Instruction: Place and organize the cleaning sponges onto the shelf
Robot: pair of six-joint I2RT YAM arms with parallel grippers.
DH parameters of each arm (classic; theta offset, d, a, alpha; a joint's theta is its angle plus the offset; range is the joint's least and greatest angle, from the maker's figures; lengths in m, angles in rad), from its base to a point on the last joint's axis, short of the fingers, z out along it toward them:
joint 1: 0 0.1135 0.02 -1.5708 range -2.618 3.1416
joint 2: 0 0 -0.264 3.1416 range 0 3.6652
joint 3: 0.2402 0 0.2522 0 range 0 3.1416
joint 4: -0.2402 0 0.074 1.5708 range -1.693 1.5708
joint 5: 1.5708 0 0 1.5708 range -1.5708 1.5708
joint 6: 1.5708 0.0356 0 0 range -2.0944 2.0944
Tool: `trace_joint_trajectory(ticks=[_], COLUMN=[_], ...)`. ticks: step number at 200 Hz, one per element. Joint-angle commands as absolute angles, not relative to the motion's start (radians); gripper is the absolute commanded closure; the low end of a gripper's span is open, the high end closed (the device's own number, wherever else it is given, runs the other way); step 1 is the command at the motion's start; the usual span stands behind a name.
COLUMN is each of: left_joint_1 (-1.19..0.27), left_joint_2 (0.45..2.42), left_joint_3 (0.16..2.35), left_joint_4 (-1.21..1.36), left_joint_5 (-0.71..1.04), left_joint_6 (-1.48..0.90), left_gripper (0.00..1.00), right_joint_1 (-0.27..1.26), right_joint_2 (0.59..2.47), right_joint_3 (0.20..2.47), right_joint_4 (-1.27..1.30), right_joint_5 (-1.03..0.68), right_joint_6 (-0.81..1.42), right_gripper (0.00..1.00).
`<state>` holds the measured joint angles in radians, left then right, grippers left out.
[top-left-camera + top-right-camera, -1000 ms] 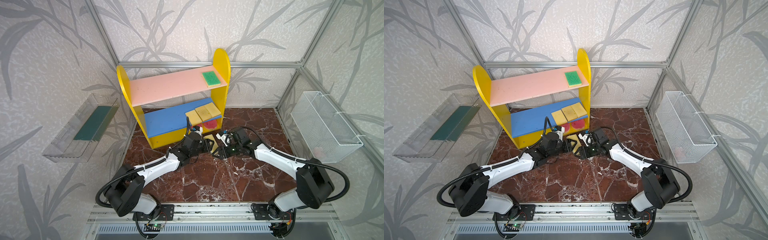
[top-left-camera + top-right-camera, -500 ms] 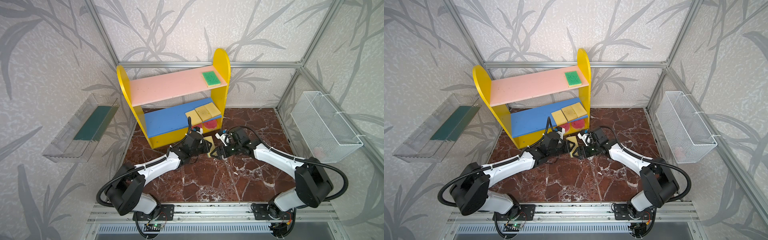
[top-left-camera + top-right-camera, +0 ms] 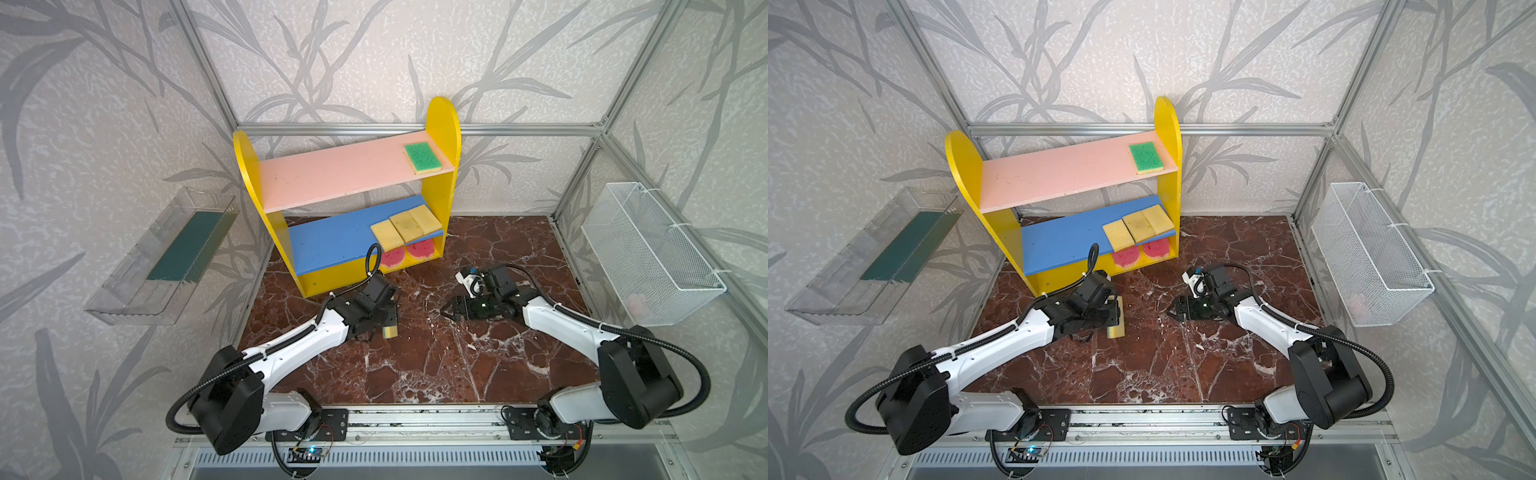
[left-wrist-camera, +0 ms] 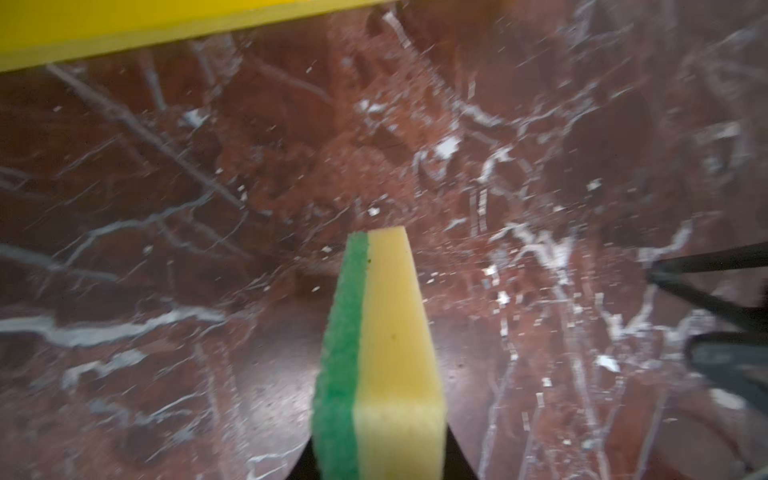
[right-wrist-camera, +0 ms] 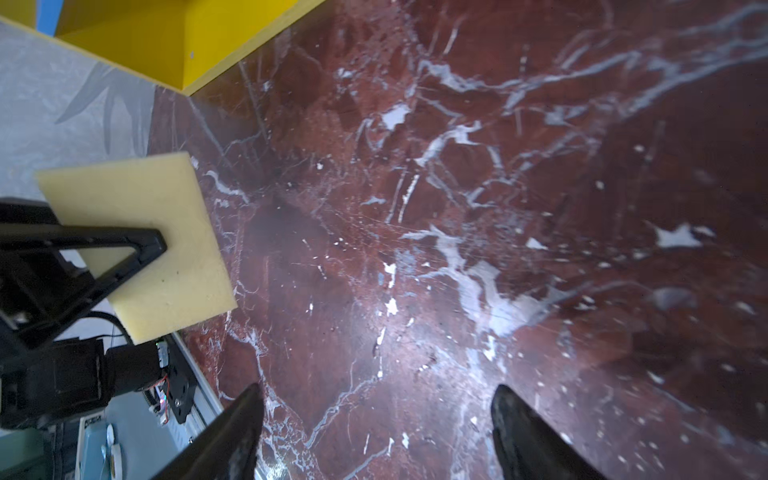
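Since a second ago, we have drawn our two grippers apart: our left gripper (image 3: pixel 1115 318) has pulled back toward the lower left of centre with the green-faced sponge (image 3: pixel 1116 330) clamped edge-up between its fingers, while our right gripper (image 3: pixel 448 309) has backed off to the right, fingers spread wide and empty over the marble floor (image 3: pixel 415 365). We see the shelf (image 3: pixel 444 124) at upper centre in both top views, holding another green sponge (image 3: pixel 422 157) on its pink board, three yellow sponges (image 3: pixel 405 226) on the blue board and two pink sponges (image 3: pixel 407 253) on the base.
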<state>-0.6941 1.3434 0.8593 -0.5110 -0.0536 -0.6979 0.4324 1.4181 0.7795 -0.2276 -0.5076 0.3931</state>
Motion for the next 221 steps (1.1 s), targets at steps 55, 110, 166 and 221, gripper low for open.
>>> trace_joint_trajectory(ticks=[55,110,166,221], left_joint_1=[-0.782,-0.833,-0.878,-0.885], left_joint_2=[1.615,1.773,1.812,1.757], left_joint_3=[1.006,1.1,1.201,1.202], left_joint_4=[-0.699,-0.649,-0.629,-0.552], left_joint_5=[-0.209,-0.129,-0.079,-0.03], left_joint_6=[-0.696,-0.704,-0.71,-0.737], left_gripper=[0.72,0.45,0.26,0.23], right_joint_1=[0.356,0.34,0.273,0.27], right_joint_2=[1.332,1.304,1.272,1.258], right_joint_3=[0.71,0.701,0.674,0.686], right_joint_4=[-0.216,-0.221,-0.212,-0.256], right_joint_5=[-0.467,-0.446,-0.47,-0.424], right_joint_6=[0.46,0.459,0.477,0.454], right_gripper=[0.16,0.16,0.15,0.15])
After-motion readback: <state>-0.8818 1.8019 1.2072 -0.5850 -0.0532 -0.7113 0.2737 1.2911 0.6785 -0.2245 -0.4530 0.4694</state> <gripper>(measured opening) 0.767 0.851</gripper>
